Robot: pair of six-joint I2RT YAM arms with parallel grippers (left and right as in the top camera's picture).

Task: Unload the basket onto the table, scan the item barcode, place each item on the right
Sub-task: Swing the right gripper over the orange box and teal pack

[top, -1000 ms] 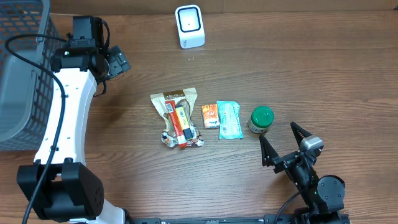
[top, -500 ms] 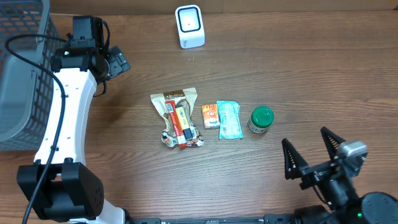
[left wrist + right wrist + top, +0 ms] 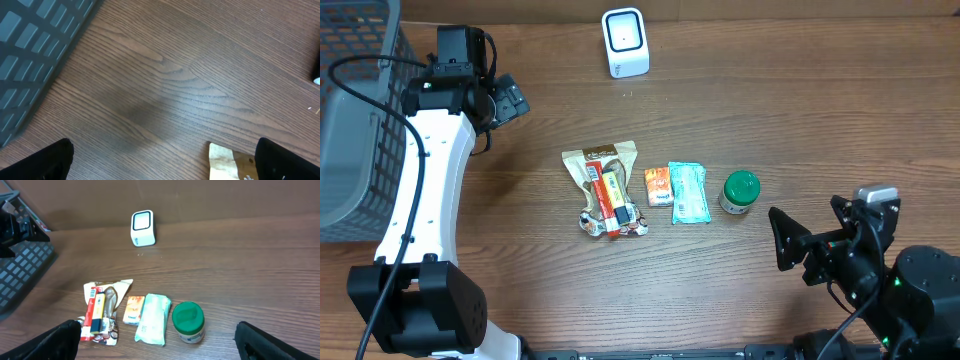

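Observation:
A row of items lies mid-table: a snack bag (image 3: 605,190) with red and yellow bars on it, an orange packet (image 3: 658,186), a teal packet (image 3: 688,192) and a green-lidded jar (image 3: 740,192). The white scanner (image 3: 625,42) stands at the far edge. My right gripper (image 3: 815,235) is open near the front right, just right of the jar, holding nothing. The right wrist view shows the jar (image 3: 188,322), teal packet (image 3: 152,318), snack bag (image 3: 102,310) and scanner (image 3: 142,228). My left gripper (image 3: 505,100) is open at the far left, over bare wood, with the bag's corner (image 3: 227,162) near one finger.
A grey wire basket (image 3: 355,120) stands at the left edge, beside the left arm; its wall (image 3: 30,50) fills the top left of the left wrist view. Bare wood lies between the items and the scanner.
My right gripper has pulled back to the right, away from the jar, and turned. The left arm and all items have stayed still.

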